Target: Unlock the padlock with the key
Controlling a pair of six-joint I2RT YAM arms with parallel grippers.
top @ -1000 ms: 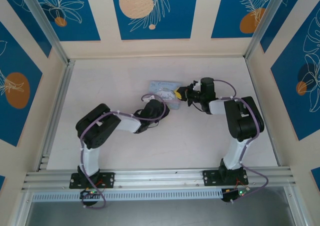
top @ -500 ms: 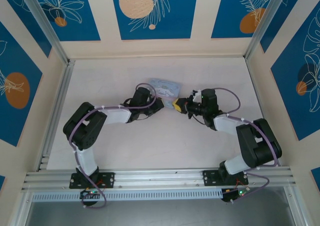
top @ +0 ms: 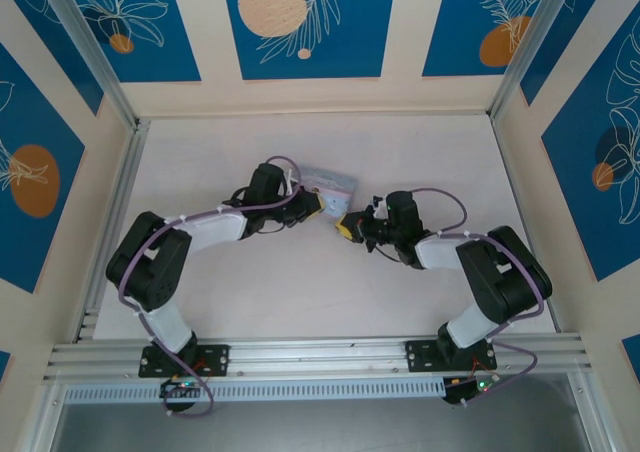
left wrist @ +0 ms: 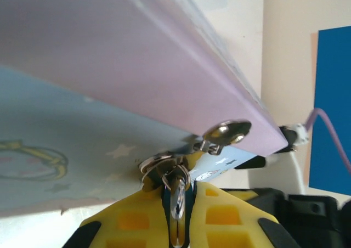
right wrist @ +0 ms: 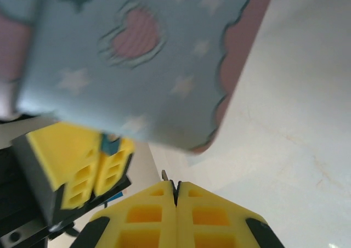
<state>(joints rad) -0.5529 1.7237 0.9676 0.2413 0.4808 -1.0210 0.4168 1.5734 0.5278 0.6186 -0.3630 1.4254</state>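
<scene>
My left gripper [left wrist: 177,186] is shut on the small teal padlock [left wrist: 166,205]. The padlock's silver shackle runs through the rings at the clasp [left wrist: 226,131] of a pale blue tin [left wrist: 66,133] with a pink lid. From the right wrist the same padlock [right wrist: 109,145] shows as a teal sliver between the left fingers [right wrist: 66,160], under the tin [right wrist: 142,56]. My right gripper [right wrist: 176,186] is shut on the key [right wrist: 164,175], and just its thin tip sticks out. It sits a little apart from the padlock. From above, the left gripper [top: 318,205] and right gripper [top: 346,229] meet beside the tin [top: 332,184].
The pale table [top: 420,152] spreads around the tin. Aluminium rails [top: 110,212] and patterned blue walls close it in on three sides. The arm bases stand on the near rail [top: 320,354].
The left wrist has swung left and back while its fingers stay at the tin. The right gripper has come down and to the left, ending just below the tin's near corner.
</scene>
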